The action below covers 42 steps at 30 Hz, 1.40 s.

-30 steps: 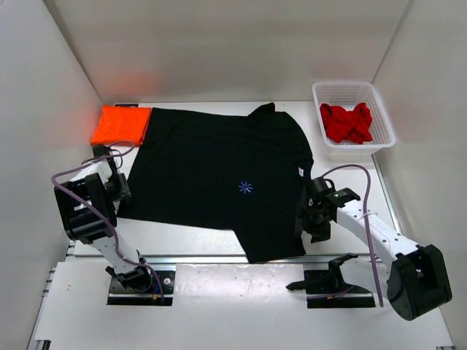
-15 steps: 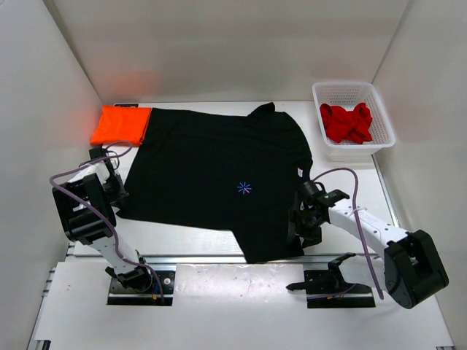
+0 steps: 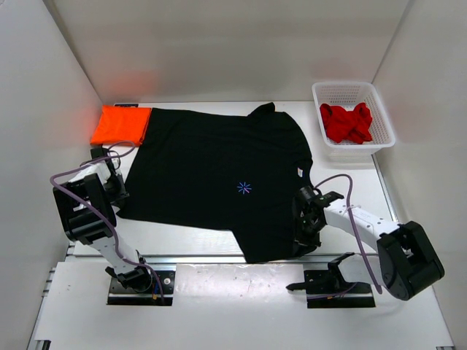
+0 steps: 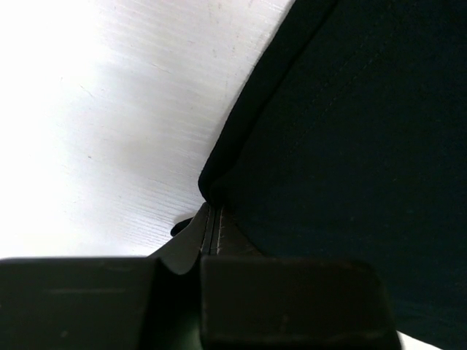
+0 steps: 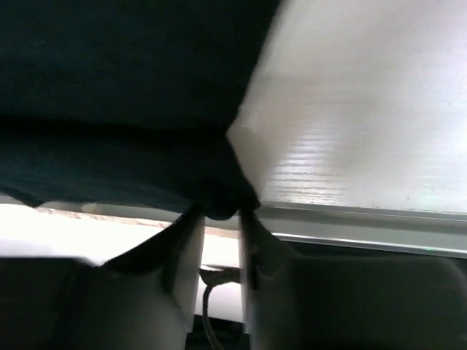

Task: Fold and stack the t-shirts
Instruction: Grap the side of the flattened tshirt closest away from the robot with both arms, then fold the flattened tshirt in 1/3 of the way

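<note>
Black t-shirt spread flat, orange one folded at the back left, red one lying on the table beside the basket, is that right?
Not quite: the red t-shirt lies inside the white basket, not beside it, as the top external view shows. The black t-shirt is spread flat and the orange t-shirt is folded at the back left.
</note>
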### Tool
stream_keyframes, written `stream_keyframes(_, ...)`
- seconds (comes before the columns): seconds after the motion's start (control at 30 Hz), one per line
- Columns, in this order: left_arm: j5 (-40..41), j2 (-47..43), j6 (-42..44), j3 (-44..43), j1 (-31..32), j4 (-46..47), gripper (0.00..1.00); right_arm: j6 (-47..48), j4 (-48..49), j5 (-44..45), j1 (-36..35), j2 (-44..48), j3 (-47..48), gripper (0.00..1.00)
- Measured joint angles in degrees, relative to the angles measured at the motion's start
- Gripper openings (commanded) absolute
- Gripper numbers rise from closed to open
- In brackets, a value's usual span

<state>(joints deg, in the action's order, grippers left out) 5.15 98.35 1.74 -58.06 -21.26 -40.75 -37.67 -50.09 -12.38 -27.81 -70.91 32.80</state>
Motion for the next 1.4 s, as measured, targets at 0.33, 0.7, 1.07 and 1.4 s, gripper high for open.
stream_keyframes(0.33, -1.16, -0.59, 3.91, 0.31, 0.5, -2.97, 0.0, 0.83, -1.51, -2.6, 11.65, 6.86, -0.37, 0.0)
stream_keyframes(0.7, -4.33, -3.15, 13.16, 0.31, 1.11, -17.66, 0.0, 4.68, -16.17, 2.45, 30.6, 21.77, 12.57, 0.0)
stream_keyframes(1.07, -10.08, -3.76, 18.58, -10.16, 1.77, -30.58, 0.0, 9.64, -17.64, 3.67, 36.85, 17.31, 30.34, 0.0)
stream_keyframes(1.4, -8.87, 8.31, 15.65, -29.09, 8.15, -28.39, 0.0, 11.37, 6.16, -3.3, 25.07, -6.91, 29.18, 0.0)
